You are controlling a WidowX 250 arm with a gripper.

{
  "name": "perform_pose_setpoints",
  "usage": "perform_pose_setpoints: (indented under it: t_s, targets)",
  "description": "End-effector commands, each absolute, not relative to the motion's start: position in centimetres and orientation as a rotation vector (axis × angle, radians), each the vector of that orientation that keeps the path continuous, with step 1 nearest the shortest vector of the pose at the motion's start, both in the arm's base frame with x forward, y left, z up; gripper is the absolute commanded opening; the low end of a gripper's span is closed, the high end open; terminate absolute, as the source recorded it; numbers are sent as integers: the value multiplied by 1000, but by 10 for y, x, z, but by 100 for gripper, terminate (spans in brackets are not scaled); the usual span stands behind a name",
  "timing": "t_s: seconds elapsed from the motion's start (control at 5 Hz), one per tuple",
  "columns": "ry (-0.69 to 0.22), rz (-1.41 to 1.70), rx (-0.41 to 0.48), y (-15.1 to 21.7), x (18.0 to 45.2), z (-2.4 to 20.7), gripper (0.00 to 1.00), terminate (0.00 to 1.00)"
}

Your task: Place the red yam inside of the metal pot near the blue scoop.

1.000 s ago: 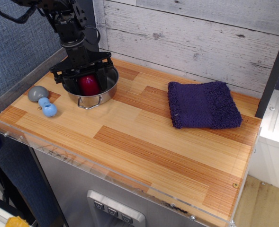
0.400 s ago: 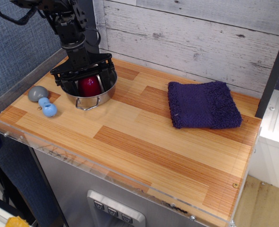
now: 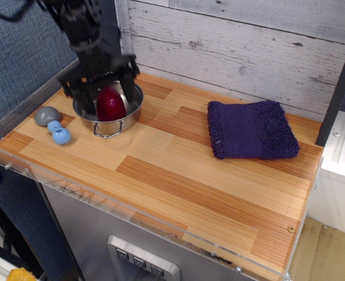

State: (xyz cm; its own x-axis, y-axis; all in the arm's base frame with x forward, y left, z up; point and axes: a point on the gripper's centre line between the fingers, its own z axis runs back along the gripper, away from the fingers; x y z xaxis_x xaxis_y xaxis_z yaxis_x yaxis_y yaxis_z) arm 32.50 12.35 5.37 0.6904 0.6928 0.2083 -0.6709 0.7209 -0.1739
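Nearest you, the clear plastic strip [image 3: 131, 215] runs along the front edge of the striped wooden tabletop [image 3: 178, 170], and below it a grey panel with three small square buttons [image 3: 140, 263] shows on the cabinet front; whatever is printed on those buttons is too small to read, and you see no other writing or brand anywhere.

Take the round, shallow, shiny stainless-steel pot [image 3: 109, 114] as your landmark. It stands at the tabletop's far left, one wire loop handle [image 3: 106, 128] turned towards you. Just to its left, apart from it, lies the small scoop with the light-blue knobby handle and grey rounded head [image 3: 53, 124], handle end nearer you, head further back. Well to the pot's right lies the folded dark purple-blue terry cloth [image 3: 251, 130], flat on the wood.

Inside the pot you see the glossy dark-red, dome-shaped plastic yam [image 3: 110, 105]. It stands with its rounded top up, rising above the rim, its surface catching a pale highlight; its base is hidden by the pot wall.

Over the pot hangs the black gripper [image 3: 99, 88], blurred. Its fingers [image 3: 127, 86] are spread wide, one on either side of the yam, and neither appears to touch it, so the yam looks released. Behind everything, beyond the pot, runs the whitewashed plank wall [image 3: 236, 47].
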Motion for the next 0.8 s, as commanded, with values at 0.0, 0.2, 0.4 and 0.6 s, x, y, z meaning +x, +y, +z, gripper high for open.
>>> perform_pose_setpoints:
  t_s: [0.0,0.2,0.4,0.6]
  targets:
    - [-427,726,-56,109,315,114,100,0]
    - [-499,711,-35,92,305,143,100,0]
    - [-499,711,-35,92,305,143,100,0]
    - [-499,711,-35,92,305,143,100,0]
